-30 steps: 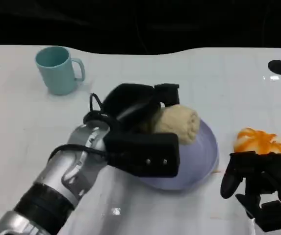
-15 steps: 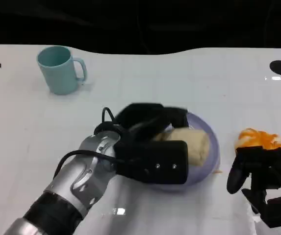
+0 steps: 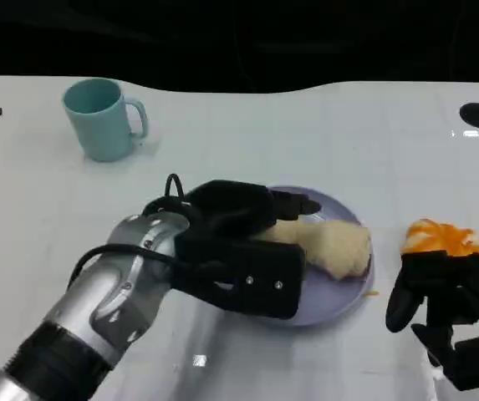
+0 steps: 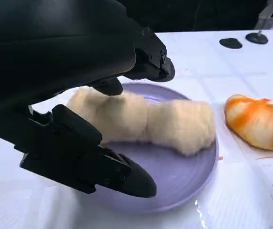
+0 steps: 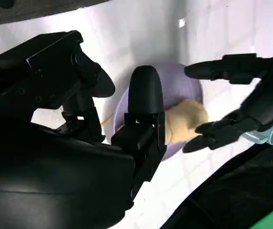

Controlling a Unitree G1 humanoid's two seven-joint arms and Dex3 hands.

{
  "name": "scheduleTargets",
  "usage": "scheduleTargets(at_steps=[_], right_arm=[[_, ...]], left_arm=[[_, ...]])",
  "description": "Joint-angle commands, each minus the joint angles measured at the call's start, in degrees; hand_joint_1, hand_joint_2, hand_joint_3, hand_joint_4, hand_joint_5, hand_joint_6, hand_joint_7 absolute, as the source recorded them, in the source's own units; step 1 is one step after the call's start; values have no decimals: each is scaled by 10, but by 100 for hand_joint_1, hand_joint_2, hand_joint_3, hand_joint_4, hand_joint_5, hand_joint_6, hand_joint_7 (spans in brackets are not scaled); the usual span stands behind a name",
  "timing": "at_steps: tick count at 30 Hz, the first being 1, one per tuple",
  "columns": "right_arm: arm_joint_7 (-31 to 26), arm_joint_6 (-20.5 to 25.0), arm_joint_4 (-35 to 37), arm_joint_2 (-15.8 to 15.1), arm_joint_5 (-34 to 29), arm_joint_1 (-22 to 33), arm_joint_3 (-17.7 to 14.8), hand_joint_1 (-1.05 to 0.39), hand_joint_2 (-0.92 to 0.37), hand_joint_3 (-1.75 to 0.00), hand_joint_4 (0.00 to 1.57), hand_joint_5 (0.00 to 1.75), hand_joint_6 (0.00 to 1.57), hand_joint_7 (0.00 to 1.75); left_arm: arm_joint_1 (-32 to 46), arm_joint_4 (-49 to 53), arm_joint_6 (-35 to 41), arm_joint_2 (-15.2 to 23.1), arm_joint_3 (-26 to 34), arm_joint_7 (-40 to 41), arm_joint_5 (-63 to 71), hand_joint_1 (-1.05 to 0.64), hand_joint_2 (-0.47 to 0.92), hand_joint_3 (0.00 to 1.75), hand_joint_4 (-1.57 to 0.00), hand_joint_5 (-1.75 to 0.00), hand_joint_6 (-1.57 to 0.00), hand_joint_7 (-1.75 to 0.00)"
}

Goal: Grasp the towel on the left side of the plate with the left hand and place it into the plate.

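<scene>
Towel (image 3: 327, 244) lies in plate (image 3: 339, 292); left hand (image 3: 237, 242) spread wide around it; lift straight up, avoid snagging

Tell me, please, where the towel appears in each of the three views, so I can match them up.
Head view: towel right of centre, lying on the plate.
Left wrist view: towel at centre, beyond the left hand's fingers.
Right wrist view: towel right of centre.
Shared landmark: the purple plate.

Glossy white table (image 3: 323, 134) against dark surroundings.
</scene>
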Motion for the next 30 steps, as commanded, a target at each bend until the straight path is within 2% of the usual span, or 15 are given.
scheduleTargets(at_steps=[1, 4, 6, 7, 9, 12, 16, 17, 18, 19, 24, 27, 30], right_arm=[[3, -6, 1, -3, 7, -2, -3, 5, -56, -110, 70, 175, 67, 148], [0, 9, -4, -1, 6, -5, 2, 4, -57, -109, 70, 175, 67, 147], [-1, 15, -7, -1, 5, -7, 4, 4, -58, -108, 70, 175, 67, 147], [-2, 16, -8, -1, 5, -7, 6, 5, -58, -108, 70, 175, 67, 147], [-2, 14, -9, 0, 5, -7, 8, 6, -58, -108, 70, 175, 68, 147], [-1, 12, -7, 2, 9, -7, 10, 5, -57, -108, 70, 175, 68, 148], [-3, 18, -11, 1, 7, -10, 14, 5, -57, -109, 70, 175, 68, 149], [-3, 20, -11, 1, 6, -11, 15, 5, -57, -109, 70, 175, 68, 149], [-3, 20, -11, 1, 6, -12, 16, 5, -57, -109, 70, 175, 68, 149], [-3, 21, -11, 1, 6, -12, 16, 5, -56, -109, 70, 175, 68, 149], [-3, 12, -4, 2, 8, -13, 17, 4, -56, -109, 70, 175, 67, 149], [-5, 10, -1, 3, 7, -13, 20, 4, -56, -110, 70, 174, 68, 148], [-5, 11, -2, 1, 4, -15, 23, 4, -56, -110, 70, 174, 68, 148]], left_arm=[[18, -65, 23, 24, 45, -40, -51, -72, 92, 6, -5, -58, -25, -2], [58, -118, 39, 36, 76, -43, -84, -59, 92, 10, -10, -64, -33, -6], [78, -141, 49, 38, 90, -43, -104, -48, 92, 16, -21, -69, -41, -9], [95, -160, 69, 32, 107, -47, -132, -47, 92, 17, -22, -70, -43, -10], [127, -198, 101, 22, 140, -50, -184, -36, 92, 23, -40, -80, -55, -15], [173, -257, 160, 2, 182, -35, -244, -30, 92, 26, -55, -93, -68, -20], [226, -324, 247, -26, 230, -21, -320, -22, 92, 30, -55, -119, -79, -29], [236, -336, 261, -30, 240, -19, -339, -21, 91, 32, -55, -123, -81, -36], [243, -345, 275, -32, 248, -17, -354, -20, 86, 43, -55, -128, -76, -54], [252, -356, 292, -37, 259, -13, -373, -19, 82, 51, -55, -130, -72, -65], [301, -436, 404, -43, 308, 15, -451, -17, 49, 114, -67, -150, -75, -104], [328, -473, 445, -35, 337, 17, -497, -14, 48, 126, -70, -158, -75, -122], [351, -499, 472, -32, 365, 22, -539, -14, 50, 125, -70, -161, -73, -133]])
